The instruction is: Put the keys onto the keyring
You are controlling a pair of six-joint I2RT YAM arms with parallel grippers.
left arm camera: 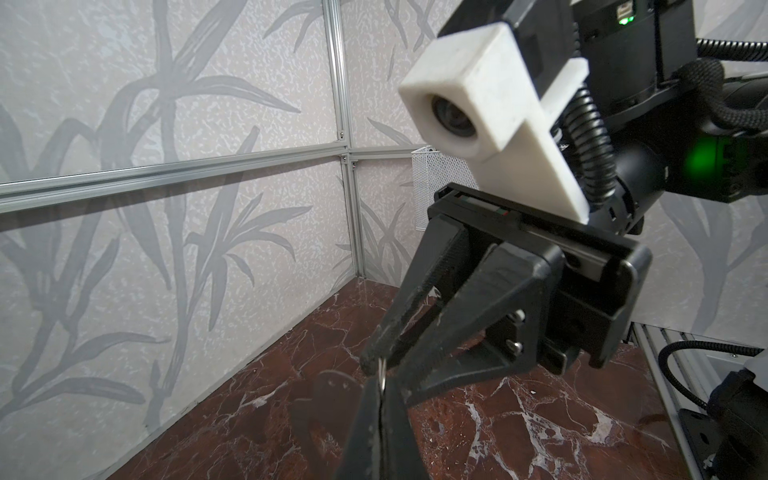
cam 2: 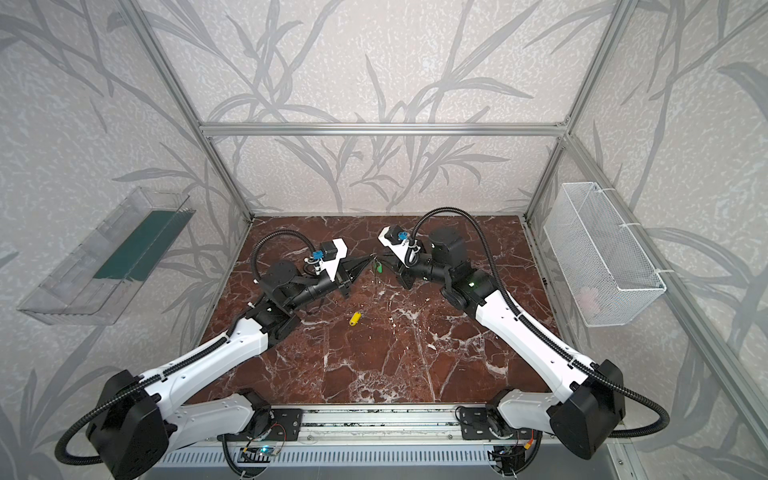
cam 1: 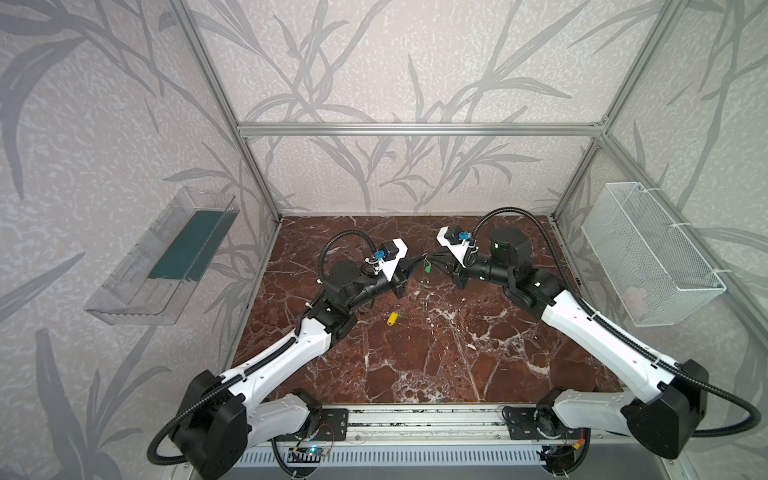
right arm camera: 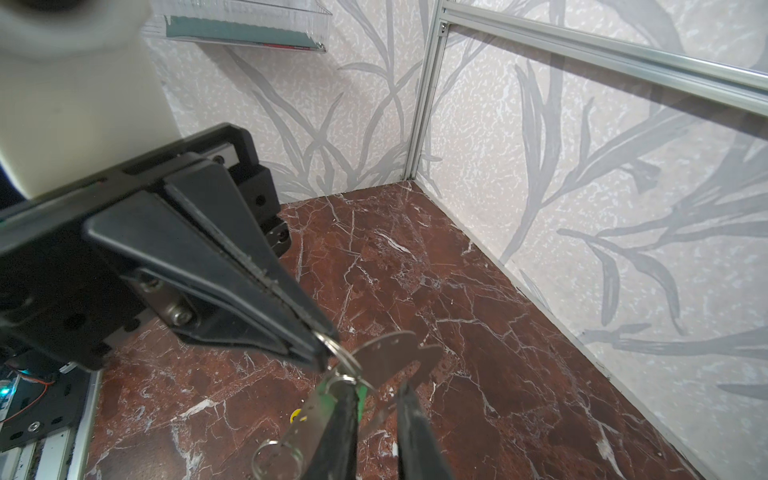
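Clearly, left fingers clamp a small ring; right fingers, cropped, cannot be judged.

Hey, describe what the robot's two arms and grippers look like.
Both arms match: the left arm and right arm have white shells with black joints and looping black corrugated cables. The left gripper and right gripper are black, each with two long tapering fingers. Each wrist carries a white camera housing with a blue connector. Green lights glow on the joints.
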